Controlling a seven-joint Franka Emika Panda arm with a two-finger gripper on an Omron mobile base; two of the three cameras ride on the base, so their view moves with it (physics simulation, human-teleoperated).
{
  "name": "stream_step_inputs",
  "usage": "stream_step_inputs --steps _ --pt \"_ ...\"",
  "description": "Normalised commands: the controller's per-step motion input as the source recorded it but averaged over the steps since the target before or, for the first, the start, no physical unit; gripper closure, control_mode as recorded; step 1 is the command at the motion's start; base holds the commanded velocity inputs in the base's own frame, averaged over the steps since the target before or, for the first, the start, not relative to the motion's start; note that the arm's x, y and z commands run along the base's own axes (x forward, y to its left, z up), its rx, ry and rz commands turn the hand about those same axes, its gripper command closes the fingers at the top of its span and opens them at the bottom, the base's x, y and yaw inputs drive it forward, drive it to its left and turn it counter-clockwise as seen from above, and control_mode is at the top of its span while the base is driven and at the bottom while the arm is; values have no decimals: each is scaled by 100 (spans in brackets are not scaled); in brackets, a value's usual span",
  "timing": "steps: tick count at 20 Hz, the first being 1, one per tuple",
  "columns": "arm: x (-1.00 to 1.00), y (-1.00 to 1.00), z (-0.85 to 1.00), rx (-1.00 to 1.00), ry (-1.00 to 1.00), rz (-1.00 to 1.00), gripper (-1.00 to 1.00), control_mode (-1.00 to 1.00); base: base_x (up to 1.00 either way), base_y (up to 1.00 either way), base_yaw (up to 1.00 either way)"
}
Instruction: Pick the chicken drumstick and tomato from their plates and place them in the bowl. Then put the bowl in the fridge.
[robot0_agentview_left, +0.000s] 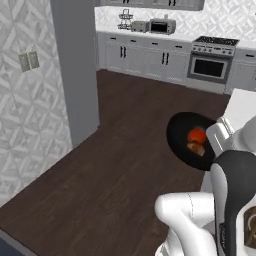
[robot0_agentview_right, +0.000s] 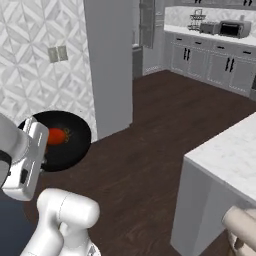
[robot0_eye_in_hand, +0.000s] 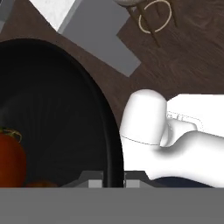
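The white arm is folded up close over its base, elbow bent, with the hand raised well above the floor. The gripper (robot0_eye_in_hand: 113, 180) is clamped on the rim of the black bowl (robot0_eye_in_hand: 57, 109), one finger on each side of the wall, holding it in the air roughly level.

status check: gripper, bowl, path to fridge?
Gripper shut on bowl rim, bowl held above the floor. Tomato and drumstick inside. Fridge ahead, side toward us; door state can't tell.
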Motion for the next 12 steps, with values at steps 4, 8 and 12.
stream_step_inputs --steps 4,8,12 --pt "0 0 0 0 0 0 100 100 100 100 -51" --pt "0 0 0 0 0 0 100 100 100 100 -52" --pt "0 0 0 0 0 0 100 100 100 77 -41"
